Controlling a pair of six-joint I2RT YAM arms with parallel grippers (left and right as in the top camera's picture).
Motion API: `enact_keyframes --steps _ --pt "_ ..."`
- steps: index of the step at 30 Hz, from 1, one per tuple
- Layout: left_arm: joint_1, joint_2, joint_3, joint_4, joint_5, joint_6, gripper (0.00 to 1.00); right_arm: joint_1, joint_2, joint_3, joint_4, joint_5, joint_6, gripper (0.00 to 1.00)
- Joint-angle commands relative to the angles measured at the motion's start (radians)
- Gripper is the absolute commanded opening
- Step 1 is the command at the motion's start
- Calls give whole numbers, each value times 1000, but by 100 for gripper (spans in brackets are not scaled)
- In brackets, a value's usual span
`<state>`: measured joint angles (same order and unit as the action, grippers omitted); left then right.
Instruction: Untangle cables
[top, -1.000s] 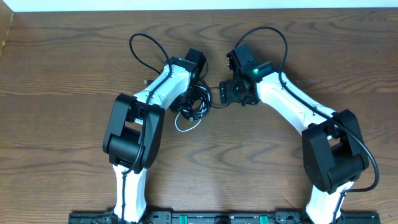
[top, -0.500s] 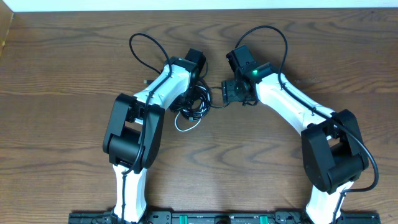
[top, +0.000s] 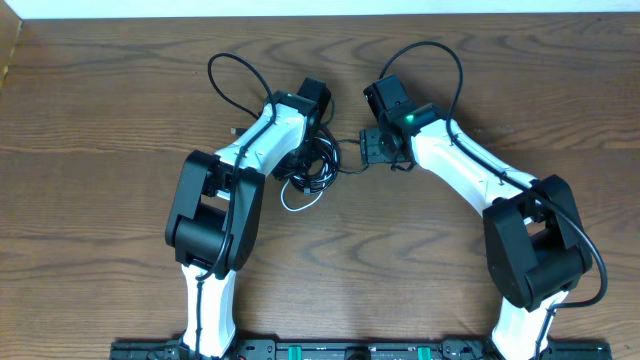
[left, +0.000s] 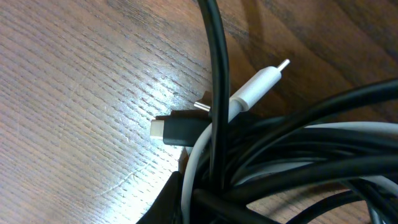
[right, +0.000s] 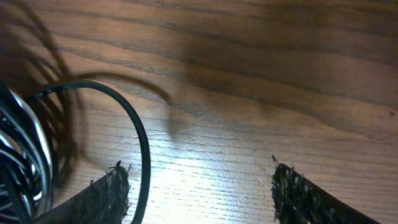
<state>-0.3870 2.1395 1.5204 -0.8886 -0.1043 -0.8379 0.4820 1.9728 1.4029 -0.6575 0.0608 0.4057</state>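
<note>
The cables (top: 312, 166) lie as a tangled bundle of black cords with one white cord at the table's middle. A white loop (top: 296, 204) sticks out toward the front. My left gripper (top: 306, 152) sits on the bundle, shut on the cables. The left wrist view shows a black plug (left: 176, 128) and a white plug (left: 262, 83) beside the cords, which are pressed against one finger (left: 176, 200). My right gripper (top: 363, 146) stands open just right of the bundle. One black cord (right: 142, 144) runs between its fingers, close to the left fingertip (right: 111, 185).
Thick black arm cables arch over the table behind both arms (top: 228, 75) (top: 440, 60). The table's far edge (top: 320, 14) meets a white wall. Mostly bare wood (right: 249, 124) lies under the right gripper.
The right gripper has shifted slightly toward the far side and its jaws have narrowed a little. The left gripper and the bundle have not moved.
</note>
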Motion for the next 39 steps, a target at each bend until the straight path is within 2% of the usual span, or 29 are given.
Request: enact_keyframes --steps 1,14,18,27,31,34,39 --pt "14 47 -27 5 -39 -9 8 4 11 -10 4 19 9 71" --pt "14 47 -27 5 -39 -9 8 1 74 -10 31 31 8 73" --pt "14 47 -27 4 -39 -9 8 -11 75 -10 29 43 8 69" --pt "14 47 -30 5 -39 -9 8 -132 75 -10 -71 315 37 68" --pt "14 47 -30 5 -39 -9 8 -239 75 -10 -116 314 125 68" --pt "14 47 -30 4 -39 -9 8 -302 75 -10 -128 294 140 70" --pt "14 47 -30 5 -39 -9 8 -371 75 -10 -115 85 140 73"
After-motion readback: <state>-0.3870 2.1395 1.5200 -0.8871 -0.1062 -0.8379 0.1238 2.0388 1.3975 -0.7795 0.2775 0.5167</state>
